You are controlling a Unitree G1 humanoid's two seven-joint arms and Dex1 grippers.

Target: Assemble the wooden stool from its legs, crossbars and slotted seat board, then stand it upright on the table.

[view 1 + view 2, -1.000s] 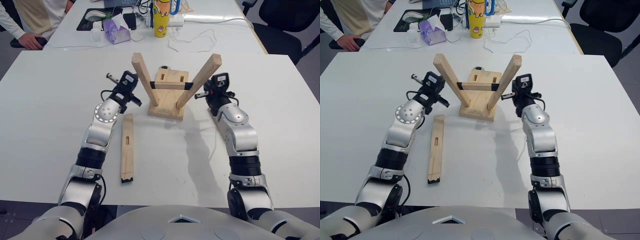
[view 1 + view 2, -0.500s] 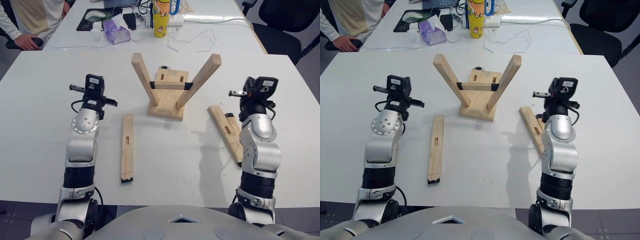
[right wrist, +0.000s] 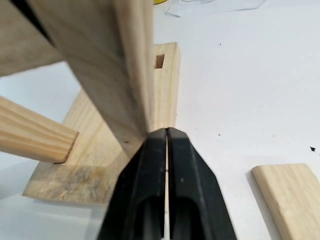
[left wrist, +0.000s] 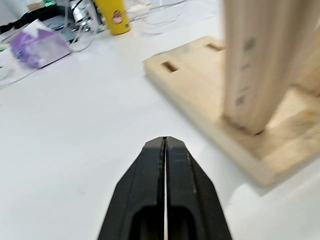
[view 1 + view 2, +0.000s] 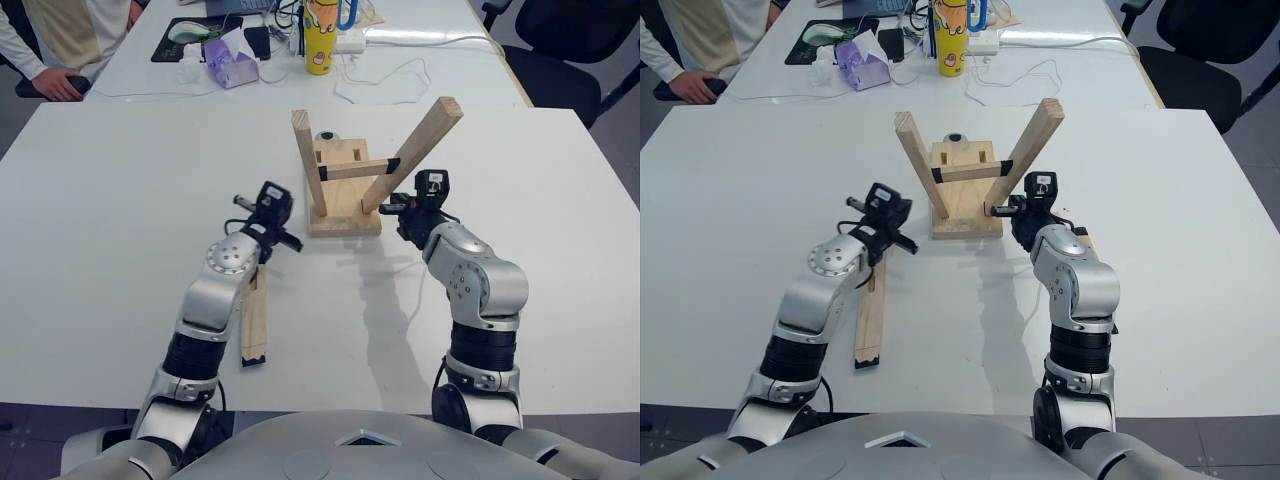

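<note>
Wooden seat board [image 5: 345,212] lies mid-worktop [image 5: 120,200], two legs [image 5: 308,160] and a crossbar [image 5: 355,168] fitted. Both our hands are clenched, empty: left hand [image 4: 165,145] beside its left edge, right hand [image 3: 166,134] at its right edge. Loose leg [image 5: 256,335] lies under our left forearm, long axis pointing toward us, nearer that arm.

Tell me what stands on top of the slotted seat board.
A left leg and a right leg stand in the seat board, splayed apart, joined by a crossbar. Empty slots show at its far end. The leg tips inside the board are covered.
</note>
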